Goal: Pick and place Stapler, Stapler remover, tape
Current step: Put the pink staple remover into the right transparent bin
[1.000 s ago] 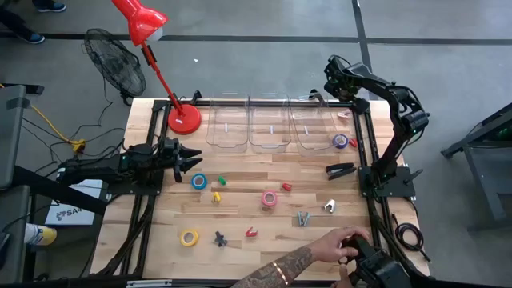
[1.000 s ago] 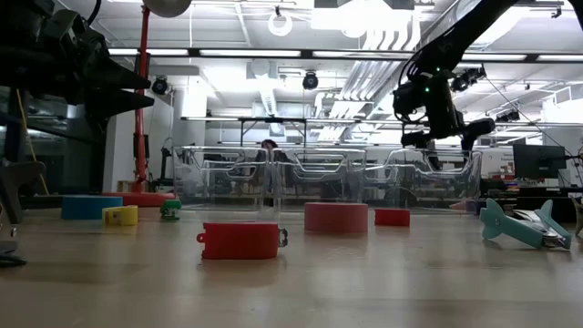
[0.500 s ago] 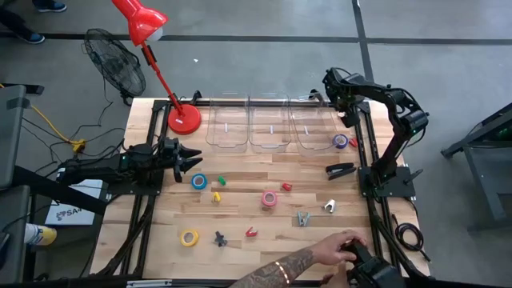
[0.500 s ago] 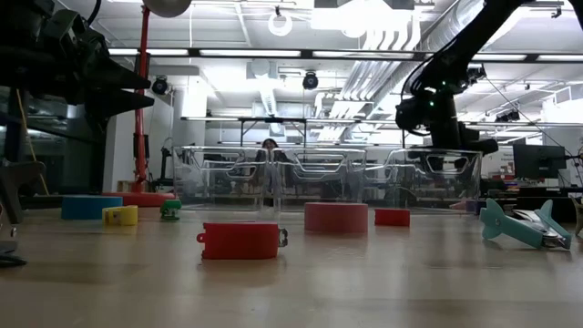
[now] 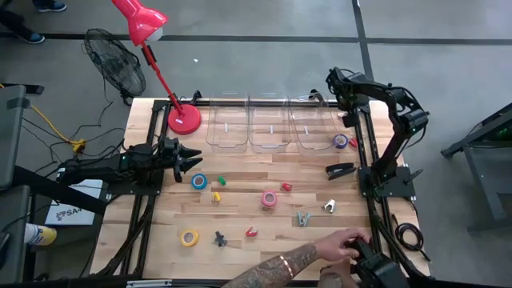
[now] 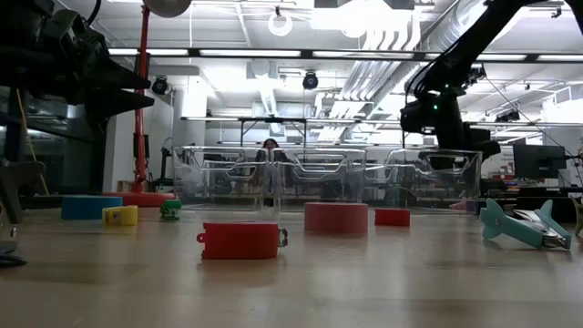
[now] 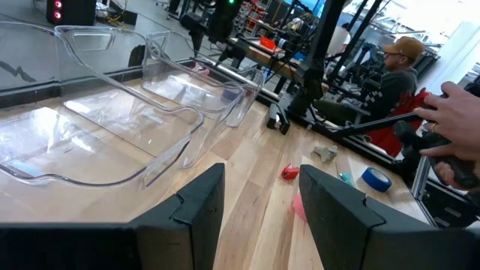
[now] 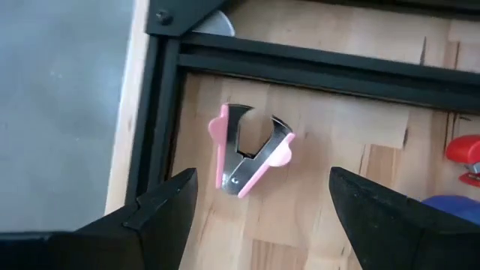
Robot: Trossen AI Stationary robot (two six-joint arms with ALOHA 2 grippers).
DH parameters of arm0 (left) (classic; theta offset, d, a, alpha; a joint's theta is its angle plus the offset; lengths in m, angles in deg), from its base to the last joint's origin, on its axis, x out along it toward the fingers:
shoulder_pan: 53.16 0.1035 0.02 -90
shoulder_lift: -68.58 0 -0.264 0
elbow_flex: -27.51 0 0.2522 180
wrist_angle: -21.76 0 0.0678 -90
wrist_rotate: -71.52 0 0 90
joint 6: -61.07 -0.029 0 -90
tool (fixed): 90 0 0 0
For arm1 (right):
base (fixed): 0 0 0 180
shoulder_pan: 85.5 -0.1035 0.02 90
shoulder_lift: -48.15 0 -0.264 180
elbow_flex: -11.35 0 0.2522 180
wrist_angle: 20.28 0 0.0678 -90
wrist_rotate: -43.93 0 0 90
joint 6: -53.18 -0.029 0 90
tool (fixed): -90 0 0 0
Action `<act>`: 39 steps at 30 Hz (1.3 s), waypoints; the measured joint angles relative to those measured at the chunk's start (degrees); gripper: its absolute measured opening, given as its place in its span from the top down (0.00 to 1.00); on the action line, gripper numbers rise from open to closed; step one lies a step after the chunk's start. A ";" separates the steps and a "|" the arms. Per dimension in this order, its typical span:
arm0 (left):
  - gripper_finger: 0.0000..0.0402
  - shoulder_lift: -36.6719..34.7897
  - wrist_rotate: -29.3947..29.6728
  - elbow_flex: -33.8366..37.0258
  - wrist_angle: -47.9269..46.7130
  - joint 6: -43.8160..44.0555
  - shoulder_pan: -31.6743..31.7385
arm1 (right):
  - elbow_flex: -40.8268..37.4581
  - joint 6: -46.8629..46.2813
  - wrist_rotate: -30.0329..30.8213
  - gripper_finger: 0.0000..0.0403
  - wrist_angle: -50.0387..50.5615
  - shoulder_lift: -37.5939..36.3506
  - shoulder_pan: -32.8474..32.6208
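Note:
My right gripper (image 8: 261, 187) is open and hovers over the table's far right corner (image 5: 346, 104). Its fingers stand on either side of the pink staple remover (image 8: 247, 150) without touching it; the remover lies flat on the wood beside the black frame rail. My left gripper (image 5: 190, 158) waits open at the table's left, high over the wood. On the table lie a blue tape (image 5: 198, 182), a pink tape (image 5: 269, 199), a yellow tape (image 5: 189, 237) and a purple tape (image 5: 341, 141). The black stapler (image 5: 340, 170) and small red staplers (image 5: 286, 186) also lie there.
Three clear bins (image 5: 270, 128) stand in a row along the far edge. The red lamp's base (image 5: 184, 118) sits at the far left. Grey and white staple removers (image 5: 302, 218) lie toward the near right. A person's tattooed arm and hand (image 5: 336, 246) reach in at the near edge.
My right gripper has come down and moved a little toward the near edge, settling low over the pink staple remover to the right of the right bin. The person's hand at the near edge has shifted slightly.

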 joint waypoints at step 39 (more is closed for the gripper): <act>0.58 0.02 0.00 0.02 -0.01 0.00 0.00 | 0.11 -20.12 -6.85 0.32 -3.04 7.80 2.33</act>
